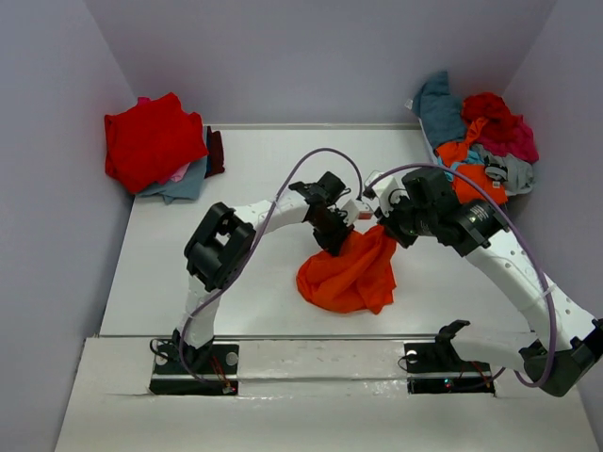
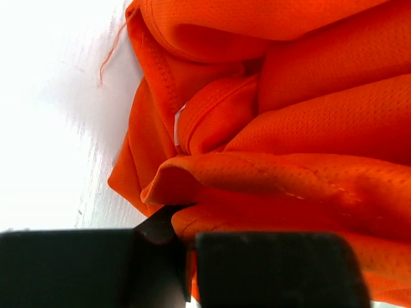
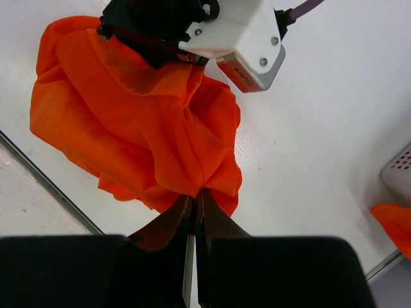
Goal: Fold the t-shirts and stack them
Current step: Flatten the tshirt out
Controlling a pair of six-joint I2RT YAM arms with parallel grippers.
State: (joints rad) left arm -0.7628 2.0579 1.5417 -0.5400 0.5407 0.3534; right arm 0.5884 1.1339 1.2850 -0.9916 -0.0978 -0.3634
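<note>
Orange shirt bunched at centre frame, draping onto the tabletop, left tool and right tool both clenched on its top folds; risk: shallow pinches may slip if pulled apart.

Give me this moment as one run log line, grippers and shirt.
left gripper: shut on orange t-shirt | right gripper: shut on orange t-shirt | state: bunched, unfolded, on table
</note>
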